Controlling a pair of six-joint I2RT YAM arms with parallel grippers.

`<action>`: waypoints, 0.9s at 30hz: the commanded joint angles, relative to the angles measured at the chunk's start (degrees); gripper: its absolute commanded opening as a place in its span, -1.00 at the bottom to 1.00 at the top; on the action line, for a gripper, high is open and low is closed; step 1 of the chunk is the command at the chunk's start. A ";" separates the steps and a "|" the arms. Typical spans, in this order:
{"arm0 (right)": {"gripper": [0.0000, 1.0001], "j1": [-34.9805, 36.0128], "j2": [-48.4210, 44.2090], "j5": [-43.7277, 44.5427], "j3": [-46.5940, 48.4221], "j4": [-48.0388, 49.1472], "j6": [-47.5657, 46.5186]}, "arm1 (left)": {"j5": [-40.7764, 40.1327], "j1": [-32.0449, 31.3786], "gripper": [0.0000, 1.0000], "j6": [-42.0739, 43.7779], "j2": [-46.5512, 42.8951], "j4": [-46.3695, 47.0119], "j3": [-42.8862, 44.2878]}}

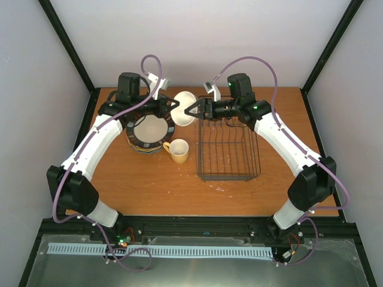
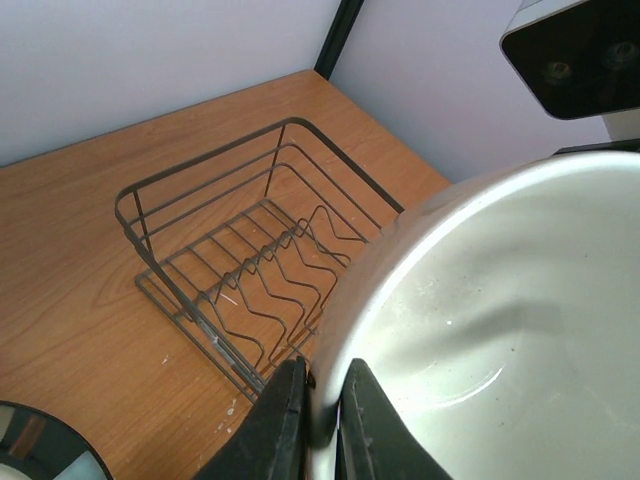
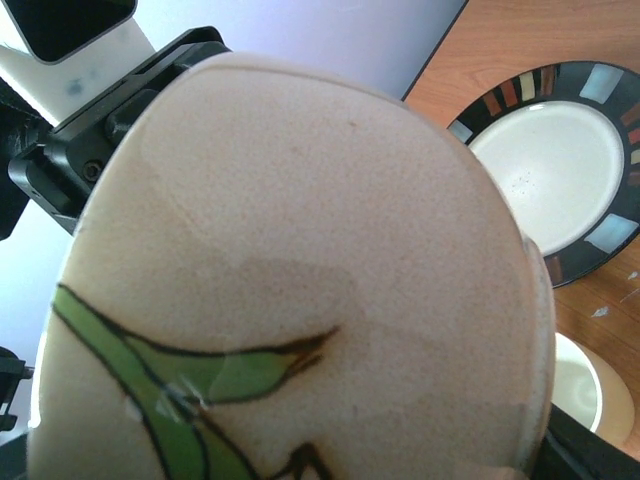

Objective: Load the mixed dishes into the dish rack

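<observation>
Small cream bowl (image 1: 184, 107), raised at far centre, just left of dish rack (image 1: 227, 152): left tool (image 2: 322, 400) clamped on rim; right tool (image 1: 190, 111) against it, grip indiscernible. Probably a handover rackward.

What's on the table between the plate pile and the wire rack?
A yellow mug, standing upright between the plates and the rack; the top view shows it.

A cream bowl (image 3: 300, 270) with a green leaf motif fills my view; beyond it, the dark-rimmed plate (image 3: 560, 160) lies on the wooden table (image 3: 520, 40).
</observation>
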 commanded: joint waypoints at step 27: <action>-0.94 -3.06 -5.83 29.75 14.03 -22.62 -17.15 | -25.44 -2.35 1.00 4.13 -8.77 2.51 -2.64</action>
